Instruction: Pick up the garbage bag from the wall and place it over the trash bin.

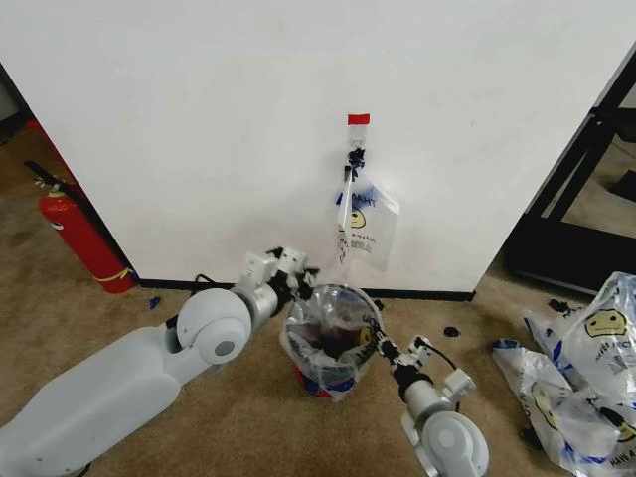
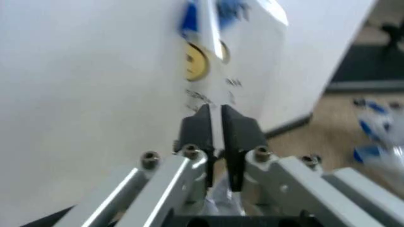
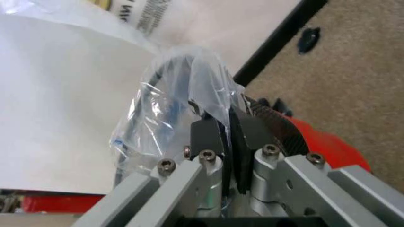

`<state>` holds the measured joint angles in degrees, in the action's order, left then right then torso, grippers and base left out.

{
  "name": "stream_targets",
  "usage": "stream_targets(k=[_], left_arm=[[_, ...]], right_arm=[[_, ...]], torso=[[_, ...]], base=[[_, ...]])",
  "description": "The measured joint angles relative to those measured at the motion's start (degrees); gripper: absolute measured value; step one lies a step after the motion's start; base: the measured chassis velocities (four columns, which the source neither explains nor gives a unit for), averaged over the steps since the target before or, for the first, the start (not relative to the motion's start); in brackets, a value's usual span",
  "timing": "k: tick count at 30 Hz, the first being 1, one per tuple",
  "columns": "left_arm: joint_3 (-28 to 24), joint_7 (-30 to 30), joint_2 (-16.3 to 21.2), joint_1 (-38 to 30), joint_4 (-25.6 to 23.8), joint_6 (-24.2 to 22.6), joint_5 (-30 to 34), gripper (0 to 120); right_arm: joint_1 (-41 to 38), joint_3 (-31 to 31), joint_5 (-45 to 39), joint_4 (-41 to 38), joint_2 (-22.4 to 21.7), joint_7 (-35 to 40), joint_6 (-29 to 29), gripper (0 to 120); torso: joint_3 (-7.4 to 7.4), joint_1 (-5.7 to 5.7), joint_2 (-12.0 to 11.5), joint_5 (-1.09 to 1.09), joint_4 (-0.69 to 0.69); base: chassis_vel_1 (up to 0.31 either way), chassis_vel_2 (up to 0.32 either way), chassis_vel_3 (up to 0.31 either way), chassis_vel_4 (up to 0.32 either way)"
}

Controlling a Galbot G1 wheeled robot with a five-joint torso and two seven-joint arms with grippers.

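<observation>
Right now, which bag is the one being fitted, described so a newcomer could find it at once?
Start at the white wall; on the carpet below its red tape stands the black mesh trash bin. The garbage bag is the clear one draped over that bin between the left gripper and right gripper, unlike the flat bag on the hook or the heap aside.

Crinkly glossy plastic garbage bag [image 1: 333, 343] — wire-mesh trash bin [image 3: 268, 118], rough carpet [image 1: 199, 427].

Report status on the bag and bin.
Right gripper shut on garbage bag, left gripper opening. Bag draped over trash bin. Nothing blocking.
</observation>
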<state>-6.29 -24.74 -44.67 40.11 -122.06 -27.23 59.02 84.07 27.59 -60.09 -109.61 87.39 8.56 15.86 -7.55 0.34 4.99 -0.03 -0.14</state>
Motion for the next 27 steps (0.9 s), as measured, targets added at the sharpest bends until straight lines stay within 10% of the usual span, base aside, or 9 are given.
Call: stream_targets(k=[13, 27], left_arm=[[10.3, 0.8, -1.1, 14.1, -3.1, 1.8, -4.9, 59], [16.4, 1.5, -3.0, 26.0, -7.6, 2.8, -10.2, 100]], right_arm=[[-1.1, 0.7, -0.2, 3.1, -1.3, 1.7, 1.4, 0], [2.7, 1.1, 4.0, -3.1, -3.9, 1.6, 1.6, 53]], torso=[[0.00, 0.00, 0.0, 0.02, 0.00], [0.00, 0.00, 0.0, 0.03, 0.01]], base=[[0.000, 0.000, 0.000, 0.000], [0.000, 0.000, 0.000, 0.000]])
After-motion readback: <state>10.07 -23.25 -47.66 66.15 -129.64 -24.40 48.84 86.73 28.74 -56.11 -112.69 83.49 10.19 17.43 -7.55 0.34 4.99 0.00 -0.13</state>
